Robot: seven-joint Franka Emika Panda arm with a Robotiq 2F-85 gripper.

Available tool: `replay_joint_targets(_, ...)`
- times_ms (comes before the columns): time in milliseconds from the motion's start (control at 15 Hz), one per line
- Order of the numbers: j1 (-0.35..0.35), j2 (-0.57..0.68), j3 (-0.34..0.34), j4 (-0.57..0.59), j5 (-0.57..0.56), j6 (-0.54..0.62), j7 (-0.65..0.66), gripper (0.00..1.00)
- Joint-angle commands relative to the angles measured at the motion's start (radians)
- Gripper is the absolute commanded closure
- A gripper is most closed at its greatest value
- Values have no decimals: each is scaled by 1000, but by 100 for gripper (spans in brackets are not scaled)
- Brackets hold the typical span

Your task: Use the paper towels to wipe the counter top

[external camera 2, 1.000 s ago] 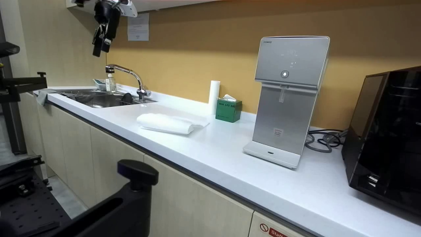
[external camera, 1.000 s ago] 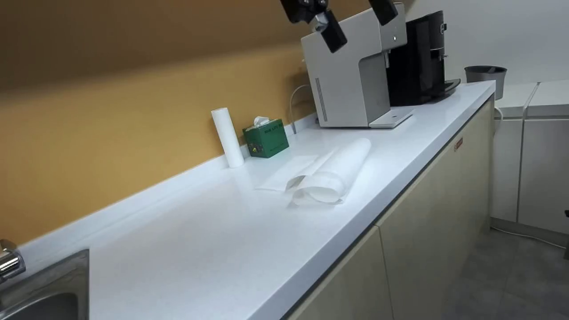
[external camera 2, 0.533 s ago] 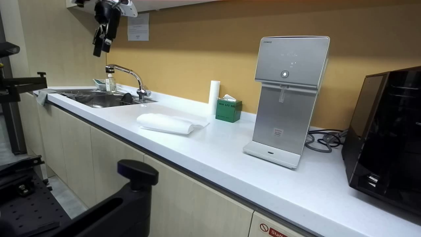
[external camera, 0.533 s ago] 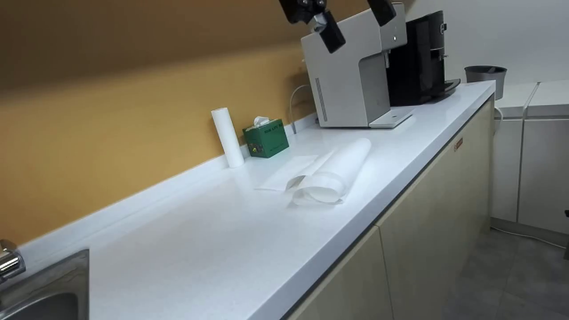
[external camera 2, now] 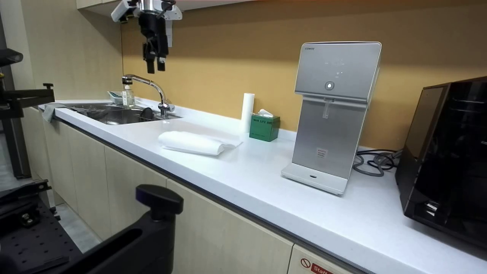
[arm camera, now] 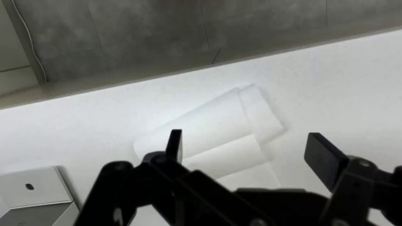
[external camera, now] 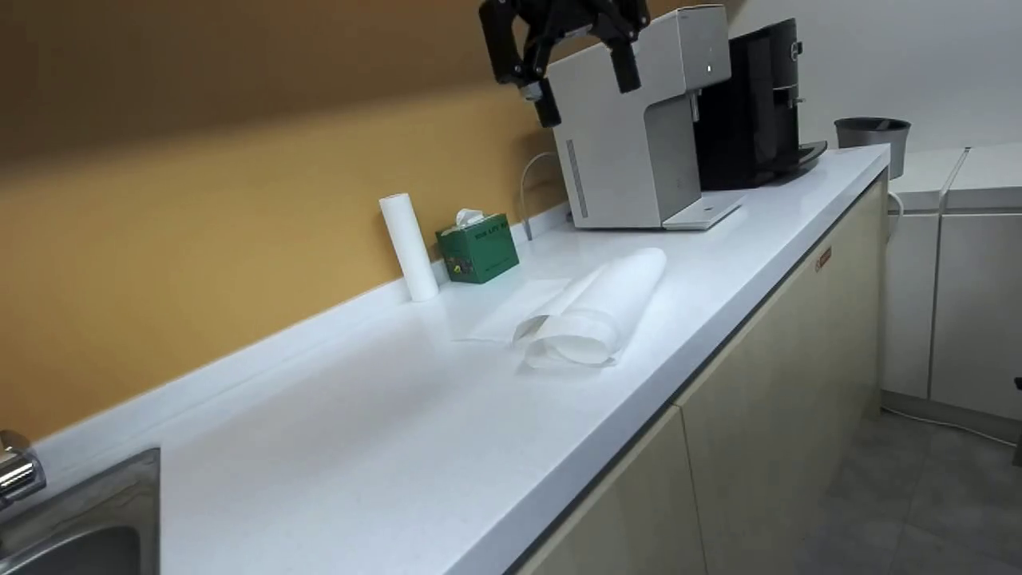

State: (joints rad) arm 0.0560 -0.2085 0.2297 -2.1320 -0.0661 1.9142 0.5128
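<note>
The paper towels (external camera: 603, 307) are a white sheet, loosely rolled and folded over, with a flat flap toward the wall. They lie on the glossy white counter top (external camera: 343, 455) and also show in an exterior view (external camera 2: 190, 142). My black gripper (external camera: 588, 96) hangs high above the counter, fingers pointing down; it also shows in an exterior view (external camera 2: 156, 67). In the wrist view my gripper (arm camera: 245, 141) is open with nothing between its fingers. The towels (arm camera: 216, 122) lie below it, partly hidden by the left finger and the gripper body.
A slim white upright roll (external camera: 409, 247) and a green tissue box (external camera: 479, 249) stand by the wall. A grey-white dispenser (external camera: 615, 144) and a black machine (external camera: 758, 112) stand beyond. A sink (external camera 2: 114, 118) with a faucet (external camera 2: 154, 85) lies at the opposite end.
My gripper has moved sideways and turned to point more straight down, shifting left in an exterior view and right in an exterior view. It stays open. The paper towels have not moved.
</note>
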Motion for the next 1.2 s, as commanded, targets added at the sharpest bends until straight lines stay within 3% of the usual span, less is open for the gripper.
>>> replay_joint_targets(0, -12, 53, -48, -28, -33, 166, -23, 0)
replay_joint_targets(267, -1, 103, -113, -51, 42, 195, -350, 0)
replay_joint_targets(333, -1, 101, -100, -42, 13, 195, -244, 0)
replay_joint_targets(600, -1, 119, -118, -45, 29, 195, -339, 0)
replay_joint_targets(1133, -11, 254, -151, -81, -19, 360, -498, 0)
